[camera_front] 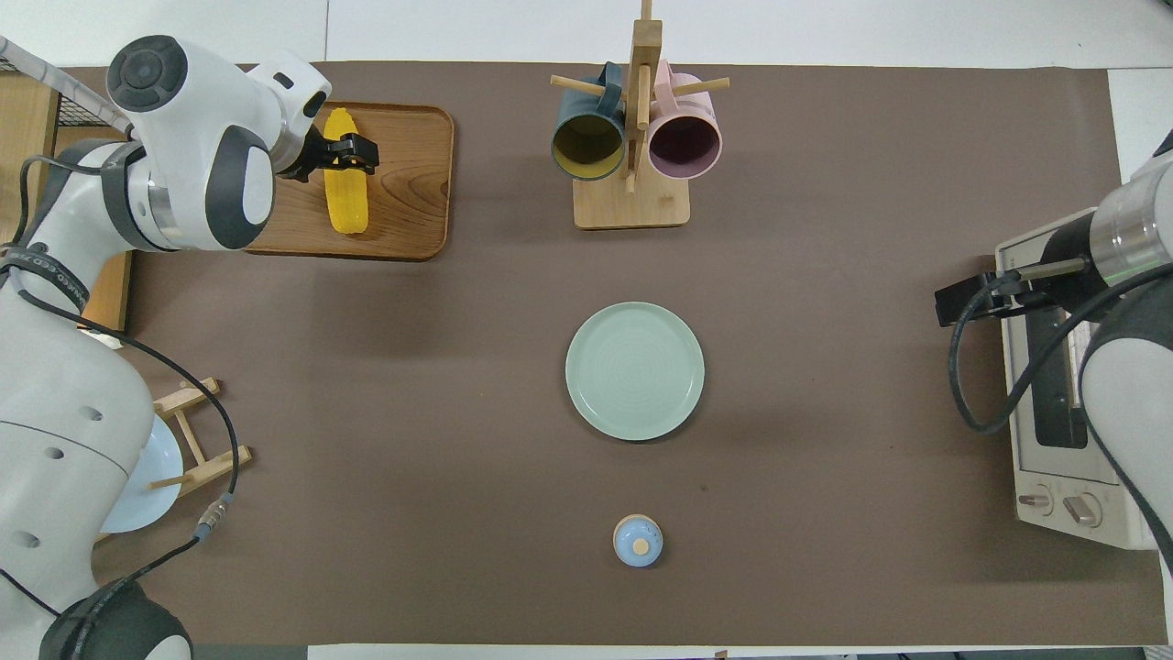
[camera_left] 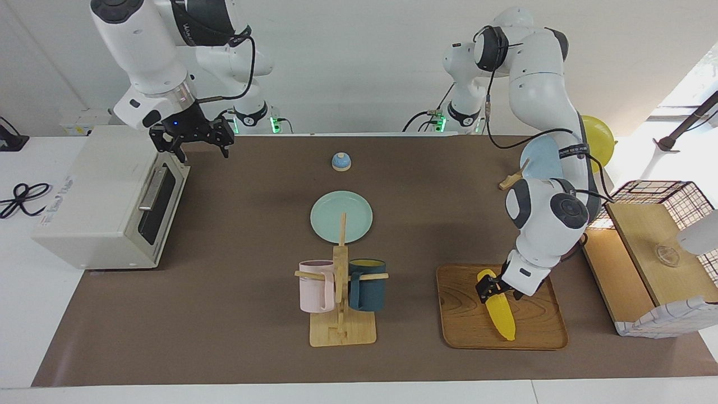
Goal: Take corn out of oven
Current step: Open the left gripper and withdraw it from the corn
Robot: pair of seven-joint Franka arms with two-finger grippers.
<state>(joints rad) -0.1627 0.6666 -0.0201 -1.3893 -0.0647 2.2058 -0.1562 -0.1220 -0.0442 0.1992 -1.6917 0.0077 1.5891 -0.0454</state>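
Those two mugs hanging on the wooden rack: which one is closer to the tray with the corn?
The dark blue mug, yellow inside. It hangs on the rack's side toward the wooden tray holding the corn; the pink mug hangs on the side toward the oven.

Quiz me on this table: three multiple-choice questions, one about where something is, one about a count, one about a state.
1. Where is the corn?
A. on the wooden tray
B. in the oven
C. on the green plate

2. How many mugs hang on the rack?
A. one
B. two
C. three

3. The oven door is:
A. wide open
B. missing
C. shut

Answers: 1 A, the cob lies on the tray under the left gripper. 2 B, a pink mug and a dark blue mug. 3 C, the glass door sits flush, with the right gripper raised over the oven's corner.
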